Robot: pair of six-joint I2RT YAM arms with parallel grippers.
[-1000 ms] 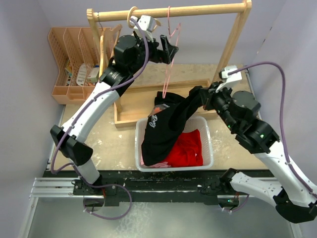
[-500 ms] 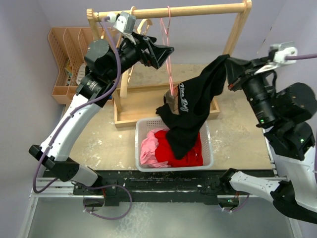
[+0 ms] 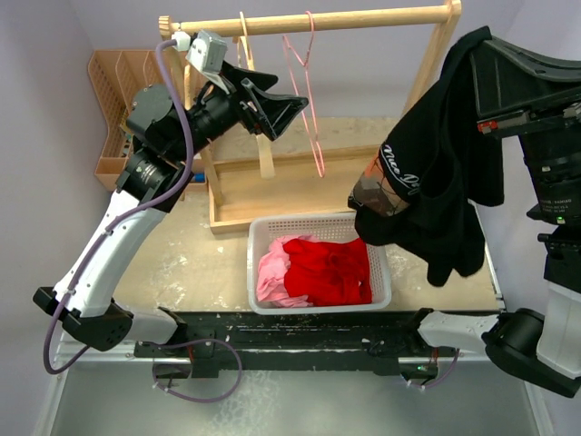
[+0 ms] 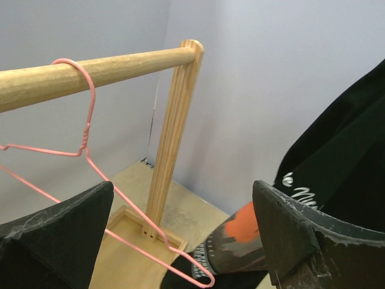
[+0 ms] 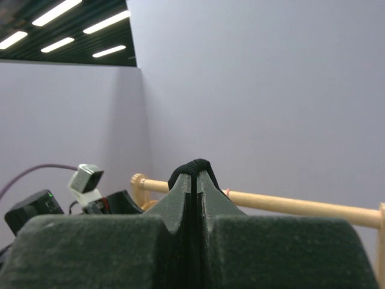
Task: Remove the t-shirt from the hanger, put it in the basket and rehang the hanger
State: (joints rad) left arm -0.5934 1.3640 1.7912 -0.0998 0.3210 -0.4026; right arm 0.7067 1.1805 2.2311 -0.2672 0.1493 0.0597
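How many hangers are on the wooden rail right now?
2. A pink wire hanger hangs near the middle of the wooden rail; a light wooden hanger hangs just left of it, partly behind the left hand. The left arm may hide more.

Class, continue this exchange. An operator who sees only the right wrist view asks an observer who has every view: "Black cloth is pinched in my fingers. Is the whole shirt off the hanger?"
Observer: Yes. The black t-shirt dangles from the right gripper, out to the right of the rack and apart from the pink hanger.
Operator: Where is that hanger?
Observer: It is bare and hooked over the wooden rail.
Operator: Is the left gripper holding it?
Observer: No. The left gripper is open and holds nothing. It sits near the hanger, with its fingers spread wide.
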